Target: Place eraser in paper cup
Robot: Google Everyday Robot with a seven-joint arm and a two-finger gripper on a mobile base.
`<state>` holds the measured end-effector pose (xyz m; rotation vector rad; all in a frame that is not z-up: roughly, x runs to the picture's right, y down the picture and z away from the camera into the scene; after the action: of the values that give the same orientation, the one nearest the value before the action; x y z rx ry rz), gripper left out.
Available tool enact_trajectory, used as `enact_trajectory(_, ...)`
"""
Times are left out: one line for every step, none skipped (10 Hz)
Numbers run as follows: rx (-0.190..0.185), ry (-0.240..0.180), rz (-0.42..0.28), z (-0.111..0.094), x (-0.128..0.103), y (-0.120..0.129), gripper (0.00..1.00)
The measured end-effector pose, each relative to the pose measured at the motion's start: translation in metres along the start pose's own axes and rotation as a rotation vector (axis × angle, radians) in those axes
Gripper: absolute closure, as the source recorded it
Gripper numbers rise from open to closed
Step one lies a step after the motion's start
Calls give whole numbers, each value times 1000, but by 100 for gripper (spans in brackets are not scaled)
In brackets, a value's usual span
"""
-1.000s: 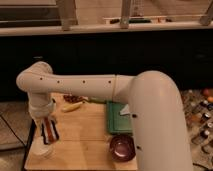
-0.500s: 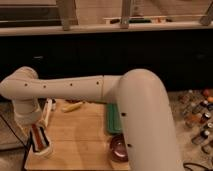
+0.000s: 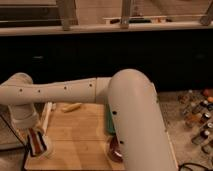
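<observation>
My gripper (image 3: 34,131) is at the lower left, at the end of the white arm that reaches across the view. It is shut on the eraser (image 3: 36,142), a striped dark, red-brown and white block that hangs down from it. The eraser's lower end sits at the mouth of the small white paper cup (image 3: 46,149), which stands at the left front corner of the wooden board (image 3: 80,136). Most of the cup is hidden behind the eraser and gripper.
A thin white marker pen (image 3: 47,113) lies along the board's left edge. A yellow object (image 3: 73,106) lies at its back. A green item (image 3: 108,122) and a dark maroon bowl (image 3: 115,150) are partly hidden by the arm. Bottles (image 3: 199,116) stand at right.
The gripper with the eraser has shifted a little left and down, onto the paper cup. The arm's elbow now fills less of the right foreground.
</observation>
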<state>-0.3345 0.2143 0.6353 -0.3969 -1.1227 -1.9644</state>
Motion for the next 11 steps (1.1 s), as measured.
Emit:
enact_trajectory(3, -11, 4, 8, 1, -1, 100)
enact_trajectory(5, -18, 7, 14, 3, -1, 100)
enact_trajectory(9, -27, 13, 21, 4, -1, 100)
enact_trajectory(12, -38, 20, 28, 6, 1, 100)
enact_trajectory(15, -45, 26, 32, 8, 3, 100)
enact_trajectory(16, -50, 31, 35, 9, 4, 100)
enact_trajectory(17, -52, 37, 36, 10, 6, 100)
enact_trajectory(17, -55, 41, 38, 10, 8, 100)
enact_trajectory(17, -57, 47, 39, 11, 10, 98)
enact_trajectory(19, -57, 52, 40, 11, 11, 92)
enact_trajectory(20, -59, 56, 40, 12, 13, 81)
